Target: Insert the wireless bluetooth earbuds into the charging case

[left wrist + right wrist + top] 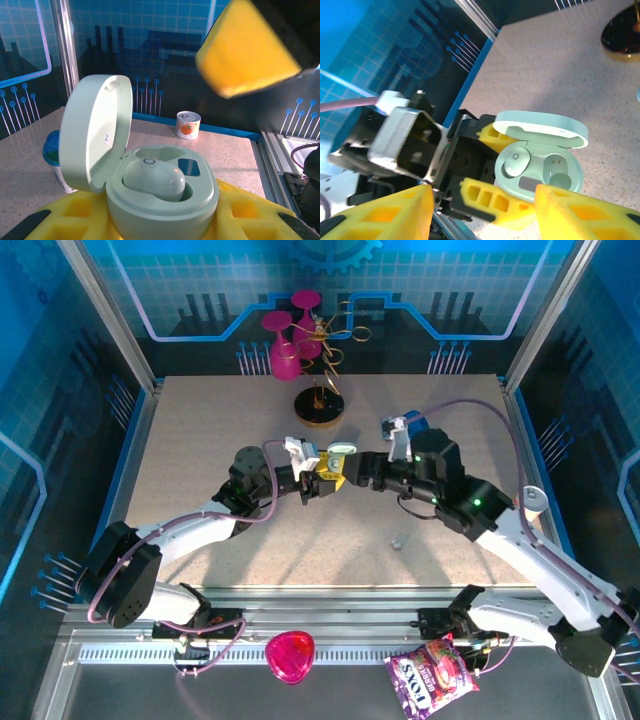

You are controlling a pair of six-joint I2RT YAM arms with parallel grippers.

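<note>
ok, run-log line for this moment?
left tool: shut on charging case | lid: open | earbud: one seated | second well: empty | right tool: open, near case

Light: bright, overhead, blue-tinted | Shadows: soft, short on bench [200, 440] | Focus: close yellow fingers [385, 215] blurred in wrist views | Glare: mild

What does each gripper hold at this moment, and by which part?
The left gripper holds the open charging case by the sides of its base. The right gripper is open and holds nothing.

Overhead looks down; both wrist cameras closely share case [165, 212].
</note>
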